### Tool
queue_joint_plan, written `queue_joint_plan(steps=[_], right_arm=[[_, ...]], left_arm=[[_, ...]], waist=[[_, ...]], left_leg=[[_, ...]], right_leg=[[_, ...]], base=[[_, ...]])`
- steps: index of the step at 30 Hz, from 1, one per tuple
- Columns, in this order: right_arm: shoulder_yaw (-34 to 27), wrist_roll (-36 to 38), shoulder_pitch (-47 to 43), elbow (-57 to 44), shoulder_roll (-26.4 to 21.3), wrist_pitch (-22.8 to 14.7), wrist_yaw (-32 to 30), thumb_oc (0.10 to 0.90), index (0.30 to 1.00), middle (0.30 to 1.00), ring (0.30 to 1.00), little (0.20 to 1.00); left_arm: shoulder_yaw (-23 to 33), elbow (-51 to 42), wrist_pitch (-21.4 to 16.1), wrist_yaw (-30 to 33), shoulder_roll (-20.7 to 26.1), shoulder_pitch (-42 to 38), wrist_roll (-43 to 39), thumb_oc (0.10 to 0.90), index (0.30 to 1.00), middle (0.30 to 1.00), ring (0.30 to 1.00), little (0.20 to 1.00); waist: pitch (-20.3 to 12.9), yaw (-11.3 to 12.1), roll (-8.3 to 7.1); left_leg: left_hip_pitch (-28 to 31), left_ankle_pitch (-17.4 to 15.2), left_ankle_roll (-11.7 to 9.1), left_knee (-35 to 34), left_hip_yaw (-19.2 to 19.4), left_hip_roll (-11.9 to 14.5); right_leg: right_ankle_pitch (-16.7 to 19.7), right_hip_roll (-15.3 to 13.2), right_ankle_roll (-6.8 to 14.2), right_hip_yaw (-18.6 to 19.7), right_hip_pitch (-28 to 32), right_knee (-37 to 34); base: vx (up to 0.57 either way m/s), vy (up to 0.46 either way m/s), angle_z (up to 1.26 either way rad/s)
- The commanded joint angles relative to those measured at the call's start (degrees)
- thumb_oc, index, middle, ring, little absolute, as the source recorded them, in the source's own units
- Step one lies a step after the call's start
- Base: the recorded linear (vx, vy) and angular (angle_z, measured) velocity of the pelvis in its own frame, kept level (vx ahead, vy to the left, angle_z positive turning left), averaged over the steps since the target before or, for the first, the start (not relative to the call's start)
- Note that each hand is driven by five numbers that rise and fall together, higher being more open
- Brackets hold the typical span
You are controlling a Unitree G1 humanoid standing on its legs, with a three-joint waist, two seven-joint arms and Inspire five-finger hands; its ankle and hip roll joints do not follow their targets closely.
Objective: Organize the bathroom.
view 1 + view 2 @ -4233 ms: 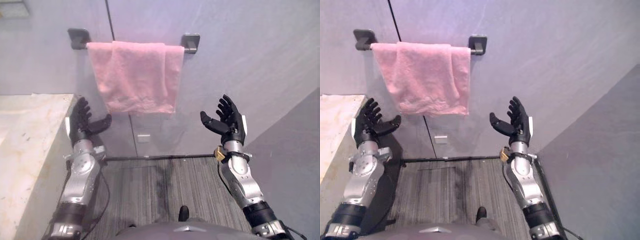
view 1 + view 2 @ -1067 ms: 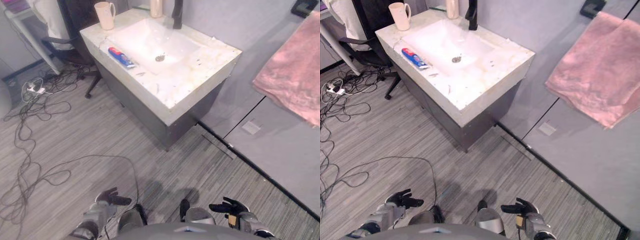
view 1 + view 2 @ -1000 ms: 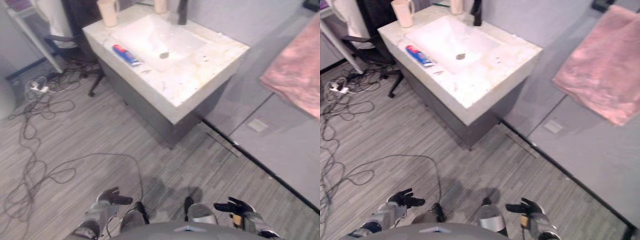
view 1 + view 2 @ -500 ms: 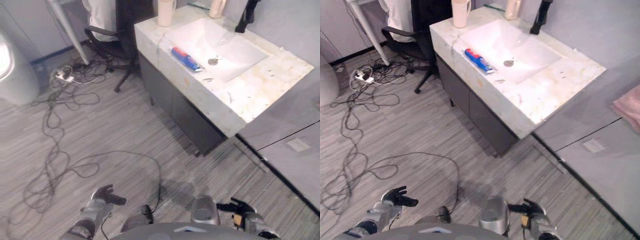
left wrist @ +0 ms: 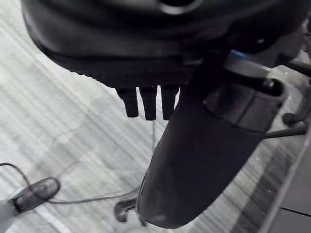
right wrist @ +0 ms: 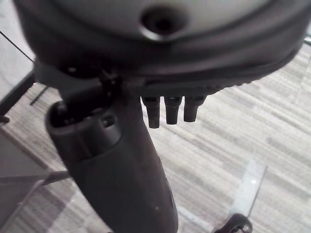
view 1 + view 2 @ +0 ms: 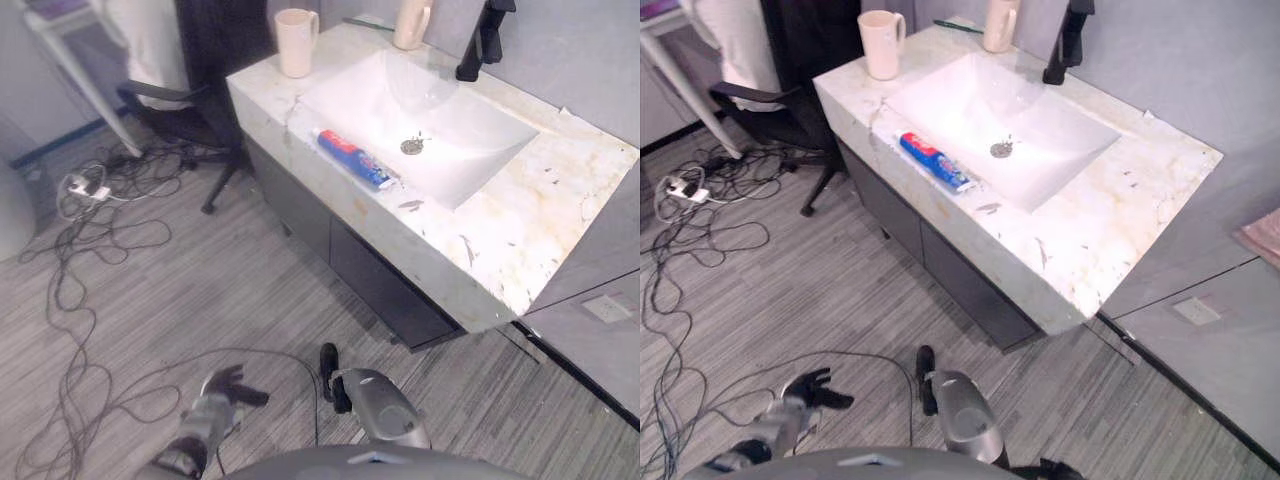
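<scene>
I saw my left hand (image 7: 222,388) low at seven o'clock, fingers relaxed and spread, holding nothing. The red-and-blue toothpaste tube (image 7: 354,158) lay well apart at one o'clock, on the marble vanity counter (image 7: 520,230) beside the white sink basin (image 7: 440,120). My right hand (image 6: 167,109) hung over the floor, fingers straight.

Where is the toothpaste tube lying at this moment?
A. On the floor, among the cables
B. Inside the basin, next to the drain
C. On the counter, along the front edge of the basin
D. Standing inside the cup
C: the toothpaste tube lies flat on the marble counter, beside the front rim of the white basin, apart from the cup.
</scene>
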Motion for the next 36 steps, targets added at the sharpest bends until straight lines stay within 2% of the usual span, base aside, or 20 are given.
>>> queue_joint_plan(steps=[1, 2, 3, 5, 6, 7, 8, 10, 12, 13, 17, 20, 21, 24, 27, 29, 32, 33, 35, 36], right_arm=[[0.85, 0.44, -0.45, -1.07, -3.76, -0.44, 0.67, 0.800, 0.900, 0.900, 0.900, 0.900], [0.85, 0.44, -0.45, -1.07, -3.76, -0.44, 0.67, 0.800, 0.900, 0.900, 0.900, 0.900], [0.86, 2.24, -0.31, -1.42, -3.98, -0.80, 0.14, 0.800, 0.900, 0.900, 0.900, 0.900], [1.01, 3.77, -0.78, -1.81, -4.33, -0.96, -0.27, 0.800, 0.900, 0.900, 0.900, 0.900], [0.99, 2.10, -1.50, -2.03, -4.51, -1.03, 0.22, 0.800, 0.900, 0.900, 0.900, 0.900], [1.07, -0.55, -2.23, -1.46, -4.06, -2.06, 0.31, 0.800, 0.900, 0.900, 0.900, 0.900], [0.98, -1.57, -2.49, -1.15, -3.94, -2.88, 0.44, 0.800, 0.900, 0.900, 0.900, 0.900], [1.02, -0.91, -2.58, -0.94, -3.74, -3.26, 0.19, 0.800, 0.900, 0.900, 0.900, 0.900], [1.27, 0.41, -2.68, -0.46, -3.53, -3.92, -0.27, 0.800, 0.900, 0.900, 0.900, 0.900], [1.02, 1.60, -2.53, 0.03, -3.51, -4.58, -0.18, 0.800, 0.900, 0.900, 0.900, 0.900], [0.69, 1.57, -2.83, 0.93, -3.62, -5.58, 0.66, 0.800, 0.900, 0.900, 0.900, 0.900], [0.65, 2.18, -3.61, 0.96, -3.74, -5.98, 0.31, 0.800, 0.900, 0.900, 0.900, 0.900], [0.50, 0.01, -4.11, 0.46, -3.75, -6.13, 0.05, 0.800, 0.900, 0.900, 0.900, 0.900], [0.40, -0.06, -3.56, -0.37, -3.11, -6.92, -0.64, 0.800, 0.900, 0.900, 0.900, 0.900], [0.65, -2.62, -2.46, -0.52, -2.34, -9.21, 0.26, 0.800, 0.900, 0.900, 0.900, 0.900], [0.70, -2.55, -2.38, -0.64, -2.09, -9.80, 0.41, 0.800, 0.900, 0.900, 0.900, 0.900], [1.16, -5.68, -3.07, -2.08, -1.32, -12.26, 2.64, 0.800, 0.900, 0.900, 0.900, 0.900], [1.81, -6.55, -3.70, -2.77, -0.95, -13.09, 3.47, 0.800, 0.900, 0.900, 0.900, 0.900], [2.37, -5.08, -4.05, -3.37, -0.65, -13.69, 4.10, 0.800, 0.900, 0.900, 0.900, 0.900], [2.75, -3.04, -4.21, -4.34, -0.39, -13.81, 5.24, 0.800, 0.900, 0.900, 0.900, 0.900]], left_arm=[[-0.09, -1.14, -2.02, -0.71, 3.97, -3.65, 1.65, 0.800, 0.900, 0.900, 0.900, 0.900], [-0.09, -1.14, -2.02, -0.71, 3.97, -3.65, 1.65, 0.800, 0.900, 0.900, 0.900, 0.900], [-0.71, -1.17, -1.77, -0.09, 3.56, -4.11, 1.69, 0.800, 0.900, 0.900, 0.900, 0.900], [-1.04, -1.40, -1.37, 0.67, 3.18, -4.20, 1.76, 0.800, 0.900, 0.900, 0.900, 0.900], [-0.32, -2.08, -1.29, 2.05, 3.23, -4.08, 0.94, 0.800, 0.900, 0.900, 0.900, 0.900], [0.92, -2.72, -1.84, 4.01, 3.42, -3.22, -1.33, 0.800, 0.900, 0.900, 0.900, 0.900], [1.49, -3.05, -2.25, 4.61, 3.60, -2.72, -1.58, 0.800, 0.900, 0.900, 0.900, 0.900], [1.48, -3.44, -2.92, 5.16, 3.90, -2.36, -0.69, 0.800, 0.900, 0.900, 0.900, 0.900], [1.38, -3.83, -3.49, 5.31, 4.55, -1.80, -1.06, 0.800, 0.900, 0.900, 0.900, 0.900], [1.55, -3.56, -4.63, 4.67, 4.96, -0.90, -0.31, 0.800, 0.900, 0.900, 0.900, 0.900], [2.01, -3.10, -5.41, 5.30, 5.20, 0.95, -0.93, 0.800, 0.900, 0.900, 0.900, 0.900], [2.47, -2.38, -4.85, 5.74, 5.35, 1.48, -1.31, 0.800, 0.900, 0.900, 0.900, 0.900], [2.36, -1.19, -4.37, 5.51, 5.33, 1.46, -2.04, 0.800, 0.900, 0.900, 0.900, 0.900], [0.83, 1.39, -4.40, 4.51, 4.94, 0.61, -2.06, 0.800, 0.900, 0.900, 0.900, 0.900], [0.16, 3.97, -4.96, 3.73, 4.34, 0.02, -2.62, 0.800, 0.900, 0.900, 0.900, 0.900], [0.45, 4.32, -5.16, 3.87, 4.10, 0.26, -2.37, 0.800, 0.900, 0.900, 0.900, 0.900], [2.64, 4.26, -5.56, 5.25, 3.54, 2.22, -1.74, 0.800, 0.900, 0.900, 0.900, 0.900], [3.89, 3.94, -5.92, 5.74, 3.34, 3.17, -1.24, 0.800, 0.900, 0.900, 0.900, 0.900], [4.50, 3.63, -6.22, 6.15, 3.43, 3.60, -1.12, 0.800, 0.900, 0.900, 0.900, 0.900], [5.10, 2.97, -5.70, 6.64, 3.59, 3.51, -1.55, 0.800, 0.900, 0.900, 0.900, 0.900]], waist=[[-3.08, -2.87, -1.05], [-3.08, -2.87, -1.05], [-3.19, -2.34, -1.94], [-3.32, -1.55, -3.51], [-3.02, -0.12, -4.31], [-2.71, 1.17, -4.64], [-2.24, 1.80, -4.42], [-2.11, 2.25, -4.16], [-2.18, 2.85, -3.38], [-2.08, 3.39, -2.58], [-2.47, 4.00, -1.38], [-2.14, 4.28, -0.73], [-1.92, 3.33, 0.08], [-1.96, 1.37, 1.17], [-2.10, 0.50, 1.43], [-2.07, 0.73, 1.36], [-1.86, 3.84, 0.04], [-2.07, 5.35, -0.23], [-2.23, 6.35, 0.06], [-2.62, 7.86, 0.41]], left_leg=[[-10.08, 13.69, -6.24, 19.43, -1.37, -7.33], [-10.08, 13.69, -6.24, 19.43, -1.37, -7.33], [-15.91, 19.31, -8.37, 29.84, -2.37, -7.81], [-21.88, 18.64, -7.27, 36.80, -0.89, -6.74], [-26.45, 15.05, -4.72, 38.34, 0.51, -3.33], [-26.33, 11.20, -1.71, 33.20, 0.86, -0.63], [-25.15, 9.53, -0.64, 29.23, 0.03, 0.51], [-24.38, 9.37, -0.26, 25.44, -1.93, 0.99], [-21.37, 9.23, -0.77, 17.58, -6.41, 2.31], [-18.49, 8.90, -1.67, 12.19, -10.93, 4.27], [-15.03, 7.73, -2.76, 7.82, -17.61, 6.58], [-13.45, 5.06, -2.82, 6.66, -20.53, 5.93], [-12.68, 2.66, -2.03, 6.62, -18.69, 3.95], [-12.48, 2.11, -0.78, 5.40, -13.63, 2.30], [-12.37, 2.22, -0.15, 3.21, -9.38, 0.83], [-12.11, 2.45, -0.06, 2.30, -8.08, 0.56], [-11.50, 2.38, 0.08, 0.94, -1.26, -0.52], [-11.97, 3.06, 0.54, 0.30, 1.15, -0.53], [-12.65, 4.11, 1.14, -0.56, 2.33, -0.18], [-13.97, 5.74, 1.51, -1.17, 2.96, 0.44]], right_leg=[[3.52, -1.82, 4.47, 4.53, 4.20, -7.07], [3.52, -1.82, 4.47, 4.53, 4.20, -7.07], [2.40, -2.43, 3.57, 6.31, 7.18, -7.52], [1.28, -3.69, 3.08, 7.33, 9.14, -7.50], [-0.37, -4.19, 2.74, 8.20, 10.66, -6.71], [-1.60, -4.26, 3.07, 10.09, 11.59, -6.36], [-2.17, -3.92, 3.39, 11.71, 11.59, -5.63], [-2.93, -3.71, 3.71, 13.07, 11.09, -4.46], [-4.15, -3.38, 4.55, 15.46, 10.40, -3.00], [-5.39, -3.47, 5.51, 17.88, 10.58, -1.88], [-6.16, -5.26, 7.23, 22.11, 9.85, -0.36], [-6.17, -6.60, 8.50, 24.60, 8.79, 0.74], [-5.30, -8.99, 10.23, 25.81, 6.71, 1.77], [-3.18, -11.49, 12.12, 25.67, 4.59, 1.90], [1.98, -14.07, 13.06, 24.51, 2.82, 0.98], [2.74, -14.64, 13.08, 23.46, 2.75, 0.14], [3.80, -17.23, 13.08, 11.75, 3.57, -3.69], [2.19, -16.68, 12.68, 7.93, 3.60, -2.55], [-1.10, -14.31, 11.96, 6.55, 3.95, 0.06], [-4.64, -11.82, 10.63, 4.82, 5.60, 2.91]], base=[[0.08, -0.009, 0.37], [0.27, -0.002, 0.62], [0.26, 0.001, 0.38], [0.30, 0.025, -0.21], [0.38, 0.215, -1.11], [0.42, 0.344, -1.69], [0.30, 0.326, -2.18], [0.18, 0.242, -2.26], [0.26, 0.382, -1.52], [0.27, 0.410, -1.49], [0.18, 0.372, -1.21], [0.07, 0.486, -1.29], [-0.04, 0.577, -1.46], [-0.09, 0.566, -1.00], [-0.13, 0.400, -0.51], [-0.15, 0.252, -0.44], [-0.29, 0.204, -0.96], [-0.36, 0.146, -1.57], [-0.36, 0.082, -1.16], [-0.37, 0.009, -0.42]])
